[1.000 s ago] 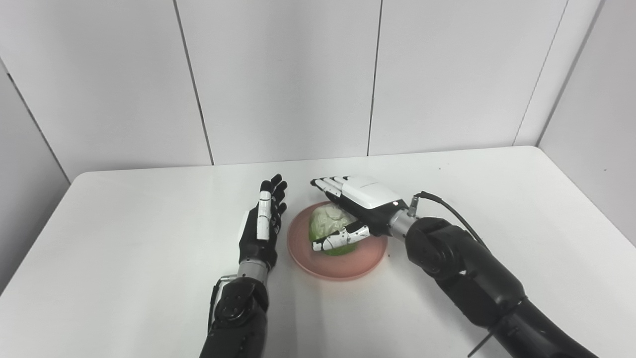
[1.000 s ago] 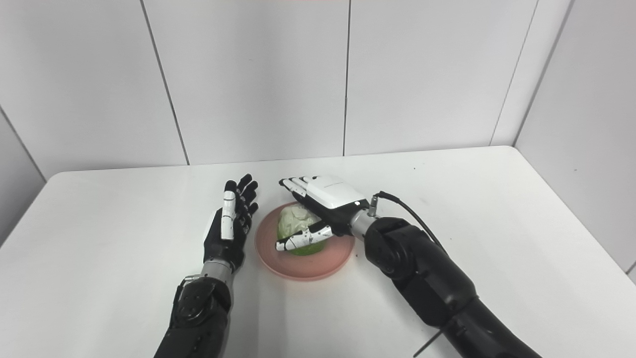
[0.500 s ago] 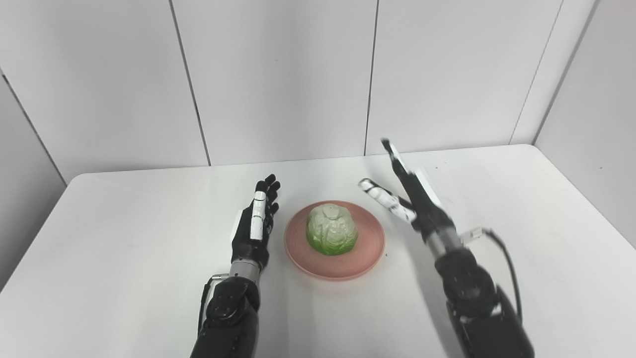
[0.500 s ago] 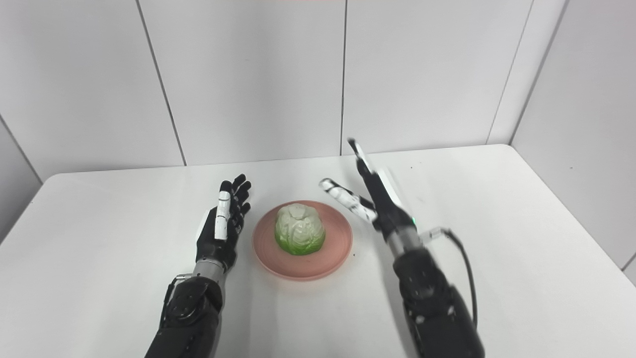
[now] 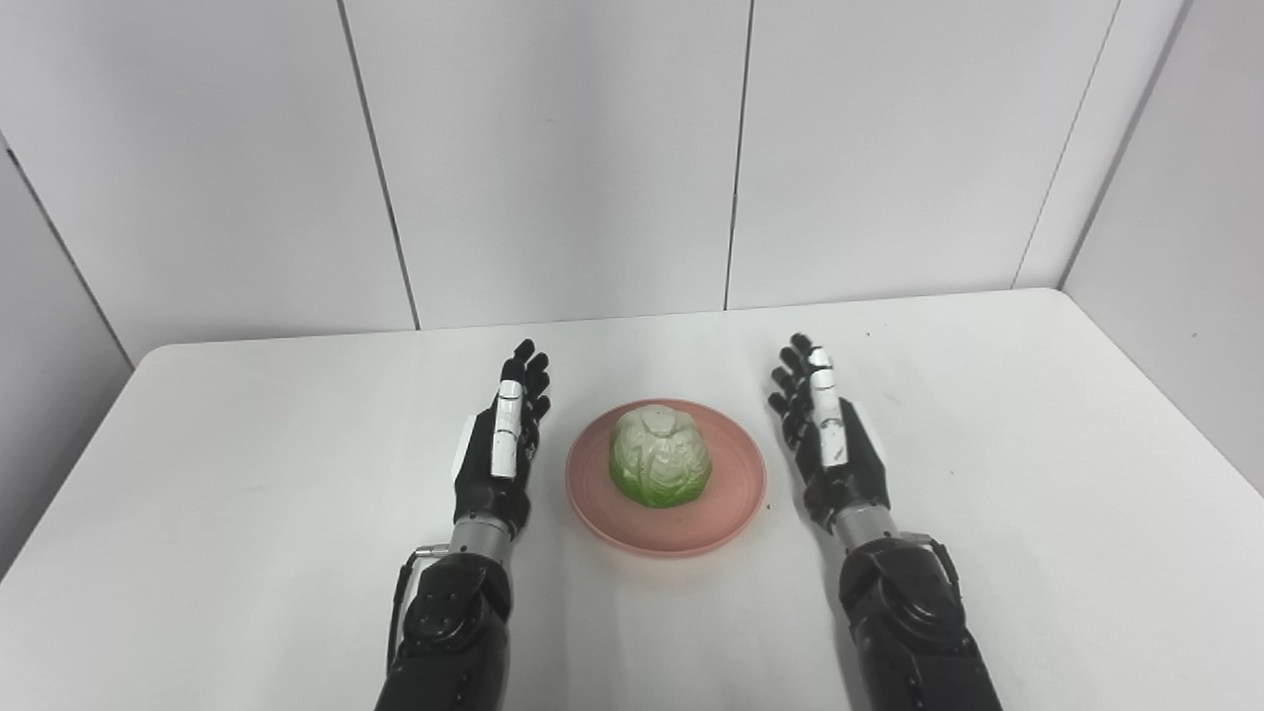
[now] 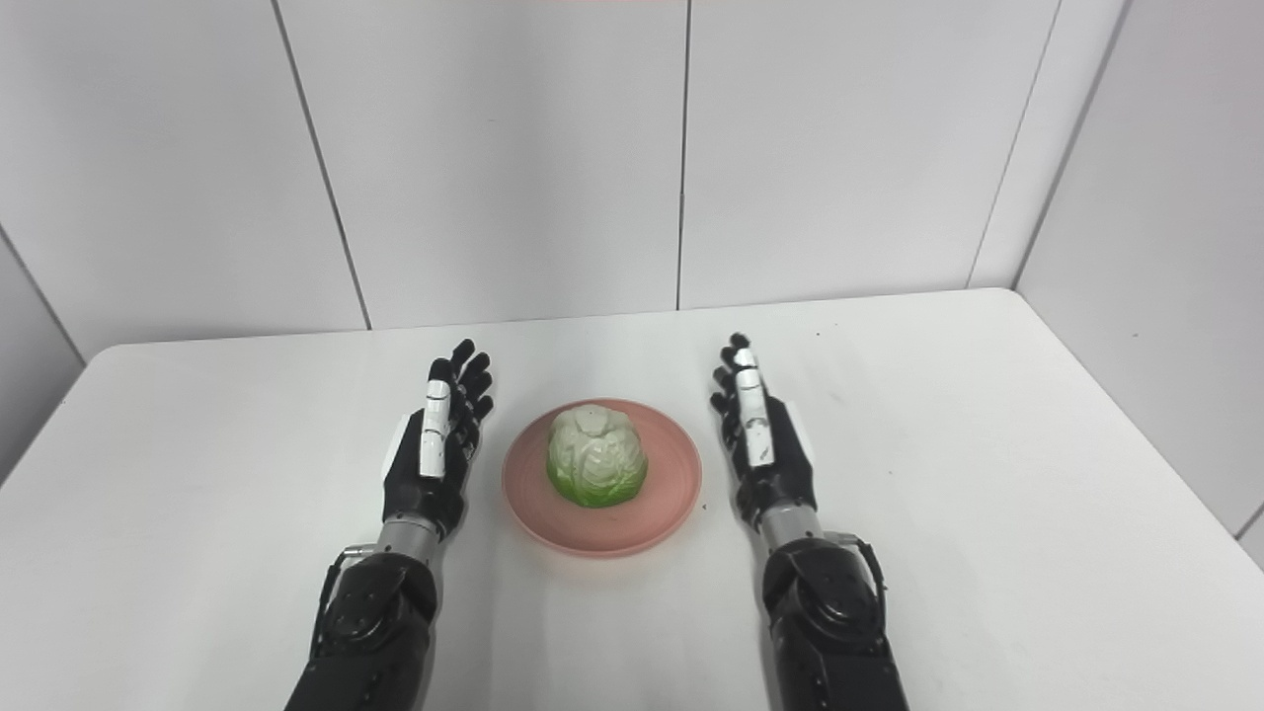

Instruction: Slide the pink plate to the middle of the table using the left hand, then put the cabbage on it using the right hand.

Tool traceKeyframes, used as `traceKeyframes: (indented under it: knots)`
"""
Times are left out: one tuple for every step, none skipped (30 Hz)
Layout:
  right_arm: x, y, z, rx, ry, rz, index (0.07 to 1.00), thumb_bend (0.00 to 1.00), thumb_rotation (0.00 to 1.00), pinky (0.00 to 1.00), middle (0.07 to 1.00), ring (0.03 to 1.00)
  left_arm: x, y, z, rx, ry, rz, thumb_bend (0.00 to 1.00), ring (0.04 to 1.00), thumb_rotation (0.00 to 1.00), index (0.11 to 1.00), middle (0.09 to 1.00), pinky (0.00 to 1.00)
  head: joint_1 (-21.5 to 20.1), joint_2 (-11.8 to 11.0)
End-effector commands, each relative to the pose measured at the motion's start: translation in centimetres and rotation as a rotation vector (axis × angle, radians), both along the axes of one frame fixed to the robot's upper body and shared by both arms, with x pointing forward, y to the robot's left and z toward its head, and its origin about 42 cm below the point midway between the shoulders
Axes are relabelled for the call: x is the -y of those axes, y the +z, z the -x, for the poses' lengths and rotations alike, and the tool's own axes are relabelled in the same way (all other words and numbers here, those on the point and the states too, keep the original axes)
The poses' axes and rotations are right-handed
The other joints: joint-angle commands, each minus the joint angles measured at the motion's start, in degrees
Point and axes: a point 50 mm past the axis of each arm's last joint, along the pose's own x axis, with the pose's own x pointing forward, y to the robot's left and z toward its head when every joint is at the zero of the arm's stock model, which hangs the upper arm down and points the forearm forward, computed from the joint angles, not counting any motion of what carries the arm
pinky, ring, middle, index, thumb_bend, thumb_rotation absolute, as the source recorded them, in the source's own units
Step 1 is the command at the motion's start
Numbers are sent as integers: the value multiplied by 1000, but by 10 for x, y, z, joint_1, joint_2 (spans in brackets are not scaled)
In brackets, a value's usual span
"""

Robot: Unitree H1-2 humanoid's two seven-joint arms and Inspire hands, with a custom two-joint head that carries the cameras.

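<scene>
While flanked by both hands: cabbage (image 5: 660, 465) is seated on pink plate (image 5: 726, 513).
Left hand (image 5: 497, 456): fingers spread, nothing held.
Right hand (image 5: 831, 446): fingers spread, nothing held.

Your right hand (image 5: 834, 444) is off the cabbage (image 5: 660, 466) now. A second ago it was wrapped over it; then it swung up and away. Now it sits on the bench (image 5: 1037, 464) to the right of the pink plate (image 5: 726, 504), fingers straight and apart. Your left hand (image 5: 499, 454) slides back a tiny bit.

Left hand (image 5: 497, 456), right hand (image 5: 828, 445): fingers extended, empty.
</scene>
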Motion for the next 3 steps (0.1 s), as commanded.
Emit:
traceKeyframes:
  knots:
    - [-4,24,-9,117,-2,19,1000,771,951,1000,1000,1000,5,20,-5,71,-21,9,726,999,1000,980,988,1000,0,0]
    - [-4,25,-9,126,0,25,1000,768,951,1000,1000,1000,5,19,-5,72,-25,5,726,1000,1000,981,990,1000,0,0]
    - [-5,25,-9,135,0,31,1000,751,956,1000,1000,1000,6,19,-5,73,-30,-4,724,1000,1000,986,994,1000,0,0]
